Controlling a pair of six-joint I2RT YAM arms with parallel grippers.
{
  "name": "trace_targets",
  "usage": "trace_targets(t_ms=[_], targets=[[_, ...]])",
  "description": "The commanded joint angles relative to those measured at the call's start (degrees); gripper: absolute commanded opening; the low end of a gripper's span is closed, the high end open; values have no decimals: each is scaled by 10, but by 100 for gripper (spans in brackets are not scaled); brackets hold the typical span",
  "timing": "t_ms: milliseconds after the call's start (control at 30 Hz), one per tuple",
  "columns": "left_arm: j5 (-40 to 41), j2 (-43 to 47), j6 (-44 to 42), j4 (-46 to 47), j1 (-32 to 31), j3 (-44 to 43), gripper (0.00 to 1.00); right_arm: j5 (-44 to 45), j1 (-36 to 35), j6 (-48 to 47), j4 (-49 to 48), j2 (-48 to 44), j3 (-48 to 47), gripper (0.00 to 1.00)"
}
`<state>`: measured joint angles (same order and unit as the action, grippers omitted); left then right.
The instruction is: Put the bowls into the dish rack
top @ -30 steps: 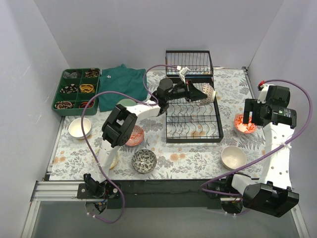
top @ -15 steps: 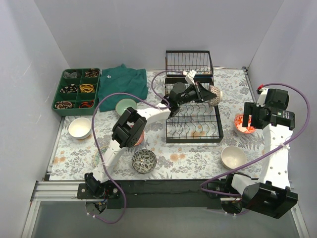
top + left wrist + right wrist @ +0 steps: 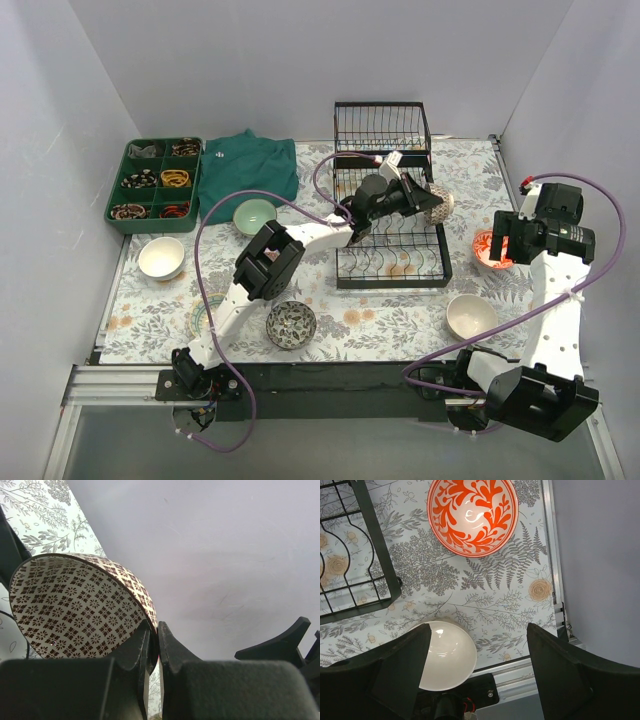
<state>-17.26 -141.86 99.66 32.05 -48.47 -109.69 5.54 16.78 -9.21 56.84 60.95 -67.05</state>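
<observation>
My left gripper is shut on the rim of a brown-patterned bowl, held tilted above the right rear part of the black wire dish rack. In the left wrist view the fingers pinch the bowl's wall at the gripper. My right gripper is open and empty, hovering over a red-orange bowl. The right wrist view shows that bowl, a plain cream bowl near the open gripper, and the rack's corner.
On the mat lie a cream bowl, a black-white bowl, a pale green bowl and a white bowl. A green compartment tray and a green cloth sit at the back left. Grey walls enclose the table.
My left arm has moved the brown-patterned bowl slightly to the right over the rack. The right gripper has shifted slightly above the red-orange bowl.
</observation>
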Motion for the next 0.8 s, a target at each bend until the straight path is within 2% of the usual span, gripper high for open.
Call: trace_targets(t_ms=[0,767], targets=[[4,26,26,23,7,-7,0,-11,5,-2,-18,-7,8,85],[-60,-8,75,91,12,32,0,-25,9,-1,-33,9,37,84]])
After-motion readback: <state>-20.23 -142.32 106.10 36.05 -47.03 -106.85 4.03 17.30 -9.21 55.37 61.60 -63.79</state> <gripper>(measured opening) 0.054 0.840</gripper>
